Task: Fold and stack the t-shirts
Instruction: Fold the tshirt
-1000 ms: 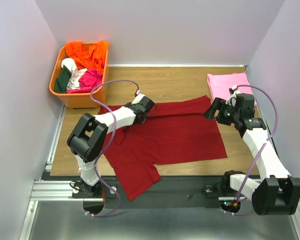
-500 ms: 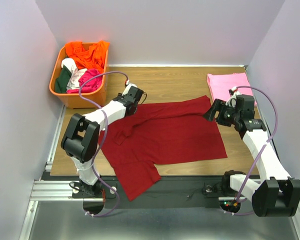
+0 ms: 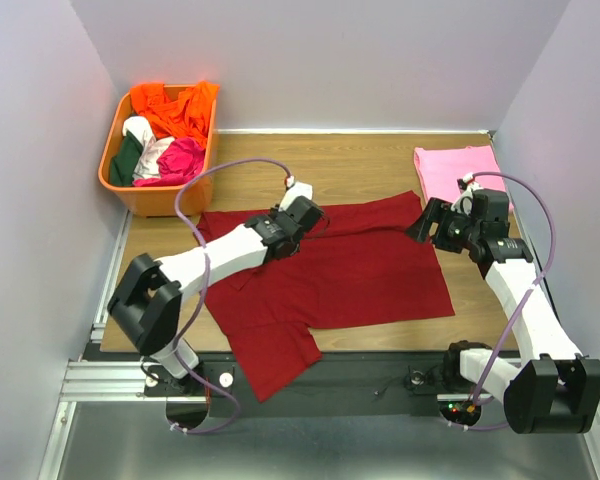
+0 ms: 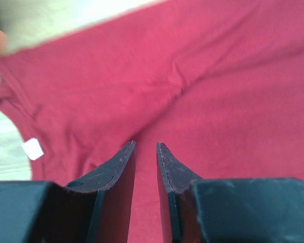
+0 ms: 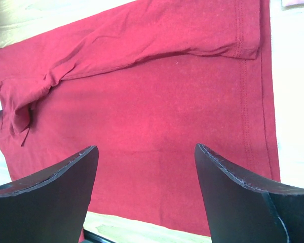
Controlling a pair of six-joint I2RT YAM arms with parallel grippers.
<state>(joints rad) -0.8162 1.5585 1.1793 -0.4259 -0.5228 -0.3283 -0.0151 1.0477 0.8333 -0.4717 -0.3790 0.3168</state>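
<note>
The maroon t-shirt [image 3: 365,270] lies spread on the wooden table, its near sleeve hanging over the front edge and one sleeve folded across its top. My left gripper [image 3: 310,214] hovers over its upper middle; in the left wrist view [image 4: 146,146] the jaws stand a narrow gap apart with nothing between them, over the red cloth [image 4: 218,101]. The white neck label [image 4: 33,149] shows at the left. My right gripper [image 3: 418,223] is wide open and empty at the shirt's far right corner, above the cloth [image 5: 157,116]. The pink t-shirt [image 3: 455,168] lies folded at the back right.
An orange plastic basket [image 3: 160,198] full of mixed clothes stands at the back left. Grey walls close in both sides and the back. A black rail runs along the table's front edge [image 3: 380,375].
My left gripper swung a little left near the shirt's far edge, then came back right over its upper middle. The shirt's left corner now lies spread farther left. The right arm has not moved.
</note>
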